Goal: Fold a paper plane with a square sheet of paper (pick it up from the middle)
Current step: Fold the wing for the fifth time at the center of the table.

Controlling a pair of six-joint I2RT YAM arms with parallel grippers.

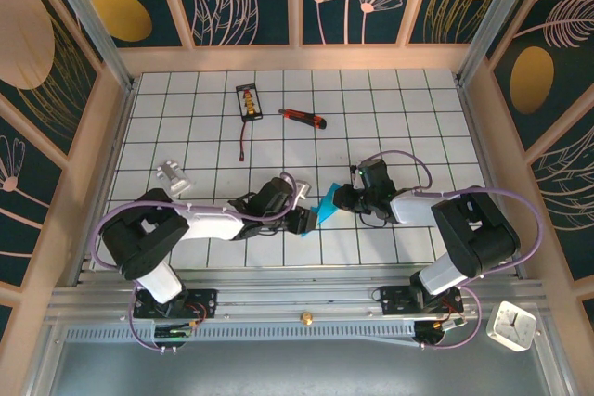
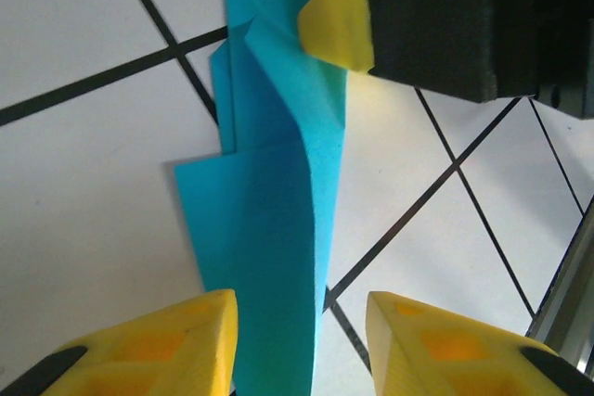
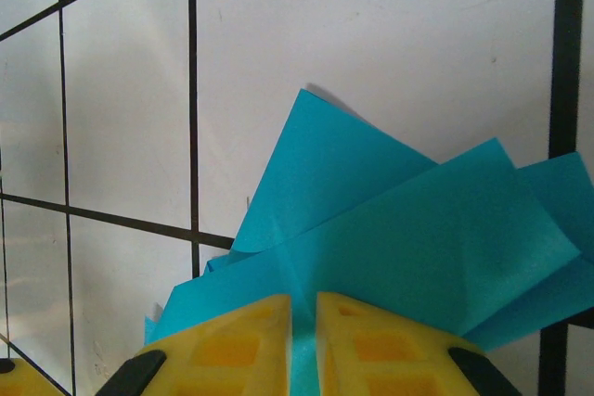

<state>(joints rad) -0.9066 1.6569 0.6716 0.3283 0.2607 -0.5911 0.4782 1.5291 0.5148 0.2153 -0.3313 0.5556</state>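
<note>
The square sheet of paper point(image 1: 327, 203) is cyan-blue and creased into layered angular flaps, lying between the two arms near the table's middle front. My right gripper point(image 3: 303, 308) is shut on the paper's point(image 3: 408, 229) folded edge; its yellow pad point(image 2: 336, 20) shows pinching the far end in the left wrist view. My left gripper point(image 2: 299, 312) is open. The paper's point(image 2: 269, 220) near end runs down between its yellow fingers point(image 2: 148, 345), close to the left one and clear of the right one. From above, the left gripper point(image 1: 304, 221) sits just left of the right gripper point(image 1: 337, 199).
A red-and-black utility knife point(image 1: 303, 118) and a black packet point(image 1: 248, 102) with a red cord lie at the back of the gridded table point(image 1: 418, 127). A small silver part point(image 1: 172, 174) rests at the left. Wooden walls surround the table; a white clock point(image 1: 511, 325) stands outside at the front right.
</note>
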